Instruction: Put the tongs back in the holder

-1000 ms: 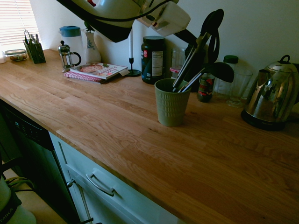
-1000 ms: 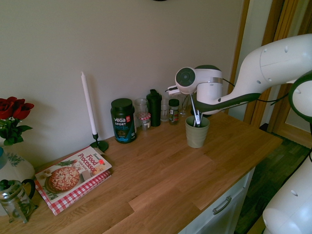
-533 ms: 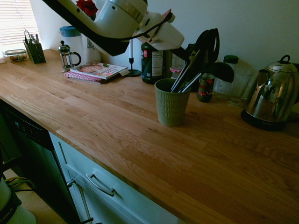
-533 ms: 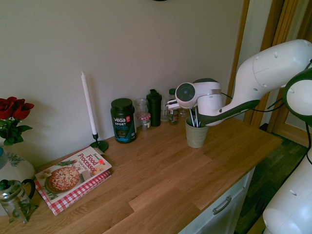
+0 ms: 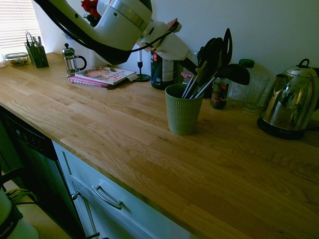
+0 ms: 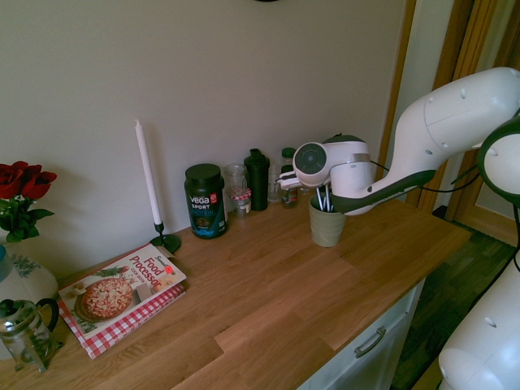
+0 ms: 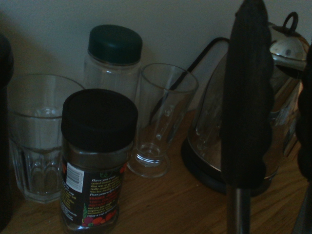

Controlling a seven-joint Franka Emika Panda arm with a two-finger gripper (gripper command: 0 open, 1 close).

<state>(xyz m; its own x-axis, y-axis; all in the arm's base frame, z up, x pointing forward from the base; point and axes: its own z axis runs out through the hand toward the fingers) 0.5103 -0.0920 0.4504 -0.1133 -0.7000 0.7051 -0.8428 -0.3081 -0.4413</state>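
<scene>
Tongs [image 5: 215, 55] in holder [image 5: 182, 109], mid-counter [image 5: 124, 134]

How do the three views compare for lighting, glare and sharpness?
First exterior view: dim and bluish, blown-out window at left, glare on the kettle. Second exterior view: evenly lit, sharp. Wrist view: dark, soft; the tongs are a near-black silhouette.

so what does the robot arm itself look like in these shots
The arm is glossy white with rounded, bulbous segments, dark bands at the joints and small dark dots along the shell. A round grey cap sits on the wrist end. A thin black cable loops along the wrist, and a small red mark shows near the white wrist block. The gripper looks dark.
</scene>
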